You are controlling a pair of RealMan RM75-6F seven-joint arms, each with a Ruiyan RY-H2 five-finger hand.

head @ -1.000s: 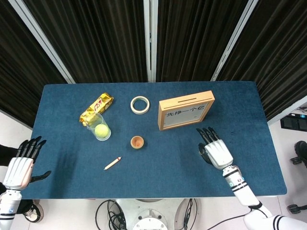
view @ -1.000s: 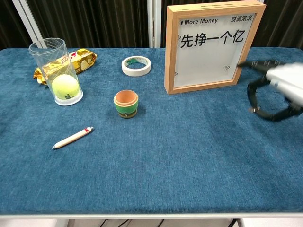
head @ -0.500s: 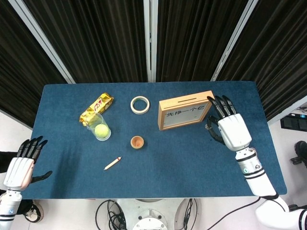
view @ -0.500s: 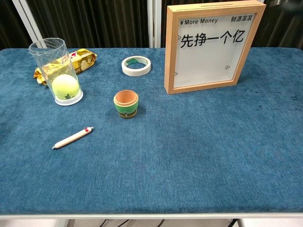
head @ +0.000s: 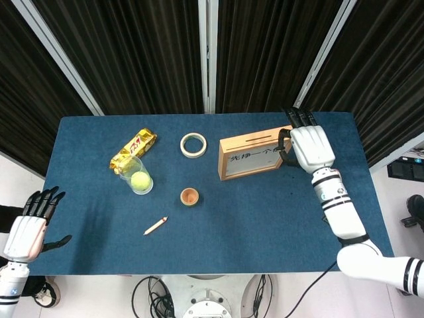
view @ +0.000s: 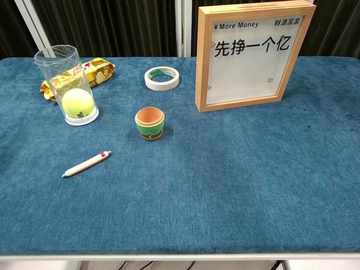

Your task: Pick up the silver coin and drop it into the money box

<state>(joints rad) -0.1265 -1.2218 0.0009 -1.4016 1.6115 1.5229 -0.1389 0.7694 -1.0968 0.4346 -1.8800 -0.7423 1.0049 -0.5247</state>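
- Hovering over the top right corner of the money box (head: pixel 255 154), the right hand (head: pixel 306 144) has travelled up the table; half a second ago it had already risen out of the chest view, and a second ago it was lower on the cloth in front of the frame.
- From the head view the right hand shows only its white back, dark fingers (head: pixel 297 116) pointing away past the box; whether anything is pinched beneath cannot be told, and the silver coin cannot be made out in either view.
- Down at the table's left edge, the left hand (head: pixel 29 225) has barely shifted; fingers apart, it holds nothing.
- The chest view has no hand in it now, same as half a second ago; a second ago the right hand showed at its right edge.
- On the writing: the money box (view: pixel 251 54) stands upright and reads "¥ More Money" top left, smaller Chinese characters top right, and large characters "先挣一个亿" across the white panel.
- Nothing else has moved: the clear cup (view: pixel 66 84) with a tennis ball (view: pixel 77 102) inside, the gold snack packet (view: pixel 97 70) just behind it with print too small to read, the tape roll (view: pixel 162 78), the small green-and-orange pot (view: pixel 149 123) and the pen (view: pixel 86 163) lie on the blue table (view: pixel 225 191) as before.
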